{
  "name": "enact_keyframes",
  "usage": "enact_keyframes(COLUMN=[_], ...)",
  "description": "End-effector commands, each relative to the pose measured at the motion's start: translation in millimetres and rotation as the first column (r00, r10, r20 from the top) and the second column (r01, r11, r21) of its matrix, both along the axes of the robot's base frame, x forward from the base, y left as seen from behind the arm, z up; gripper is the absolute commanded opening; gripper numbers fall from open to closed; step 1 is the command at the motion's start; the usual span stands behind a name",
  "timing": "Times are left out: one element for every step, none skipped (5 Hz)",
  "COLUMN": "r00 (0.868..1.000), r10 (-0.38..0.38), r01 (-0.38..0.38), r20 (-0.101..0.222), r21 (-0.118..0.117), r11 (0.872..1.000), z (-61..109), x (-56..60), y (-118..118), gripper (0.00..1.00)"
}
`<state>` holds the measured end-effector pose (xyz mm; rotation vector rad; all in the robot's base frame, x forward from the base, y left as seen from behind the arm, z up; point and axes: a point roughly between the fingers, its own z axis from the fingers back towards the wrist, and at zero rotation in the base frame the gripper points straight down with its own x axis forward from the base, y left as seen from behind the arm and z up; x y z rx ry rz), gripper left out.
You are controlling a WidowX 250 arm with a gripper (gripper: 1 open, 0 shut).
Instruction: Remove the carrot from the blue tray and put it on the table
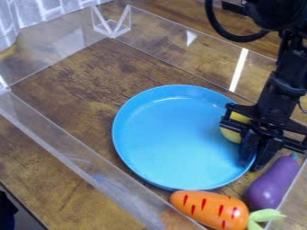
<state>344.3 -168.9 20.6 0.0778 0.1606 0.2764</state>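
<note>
- The blue tray (174, 139) sat flat on the dark wood-grain table (78, 76), bordered by low clear acrylic walls (84, 151).
- The toy carrot (210, 208) lay on its side outside the tray's round rim, between 5 and 6 o'clock from its center; its green leafy end pointed toward 3 o'clock.
- The purple toy eggplant (274, 182) lay at 4 o'clock from the tray, near the leaves.
- The black gripper (249, 160) hung low over the tray's 3 to 4 o'clock edge, apart from the carrot.
- Whether its fingers were spread, pressed together or pinching anything could not be told.
- A yellow object (231, 135) showed at 3 o'clock, partly hidden behind the gripper.
</note>
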Motion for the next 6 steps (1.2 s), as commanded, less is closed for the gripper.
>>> enact_keyframes(r00=[0.998,0.995,0.991,0.967,0.931,0.919], r10=[-0.055,-0.095,-0.135,-0.253,-0.364,-0.393], r01=[0.055,0.095,0.135,0.253,0.364,0.393], r20=[0.015,0.016,0.016,0.014,0.012,0.009], r21=[-0.005,-0.004,-0.002,0.003,0.005,0.008], r11=[0.998,0.995,0.991,0.968,0.931,0.919], z=[7.3,10.6,13.8,22.2,29.4,36.4], x=[2.9,7.4,12.3,9.3,6.0,3.2], y=[-13.6,-17.6,-19.2,-18.8,-17.3,-13.5], gripper=[0.00,0.00,0.00,0.00,0.00,0.00])
